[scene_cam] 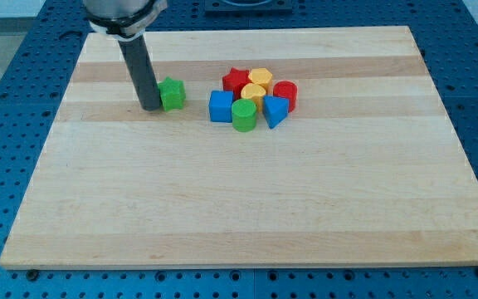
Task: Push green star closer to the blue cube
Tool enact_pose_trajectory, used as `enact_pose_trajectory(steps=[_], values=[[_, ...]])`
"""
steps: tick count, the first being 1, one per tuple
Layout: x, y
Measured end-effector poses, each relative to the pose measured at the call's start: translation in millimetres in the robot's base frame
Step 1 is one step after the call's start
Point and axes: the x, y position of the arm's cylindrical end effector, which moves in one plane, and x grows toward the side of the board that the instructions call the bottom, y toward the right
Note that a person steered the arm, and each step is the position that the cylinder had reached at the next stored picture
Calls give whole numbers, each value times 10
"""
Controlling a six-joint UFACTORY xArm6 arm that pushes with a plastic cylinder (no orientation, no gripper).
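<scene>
The green star-shaped block (172, 94) sits on the pale wooden bench (247, 208), in the upper left part of the board as the camera sees it. My tip (151, 107), the lower end of the straight dark rod, stands right against the star's left side, touching it or all but touching it; the exact contact cannot be made out. There are no jaws on this arm, only the rod, so nothing is clamped or held.

To the view's right of the star, apart from it with a strip of bare wood between, lies the blue cube (221, 106). The cube forms the left edge of a tight cluster of blocks. Just beside it on its right stands a green cylinder (243, 115), and right of that a blue block with a pointed, wedge-like shape (275, 110). Behind these, toward the view's top, are a red star-like block (236, 81), a yellow block (260, 77) whose shape is hard to tell, a second yellow block (253, 93) just below it, and a red cylinder (285, 95) on the cluster's right side. The blocks in the cluster touch or nearly touch one another.
</scene>
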Motion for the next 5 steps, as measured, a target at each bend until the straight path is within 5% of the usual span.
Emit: enact_pose_trajectory(steps=[2,5], values=[[-197,-443],[-272,231]])
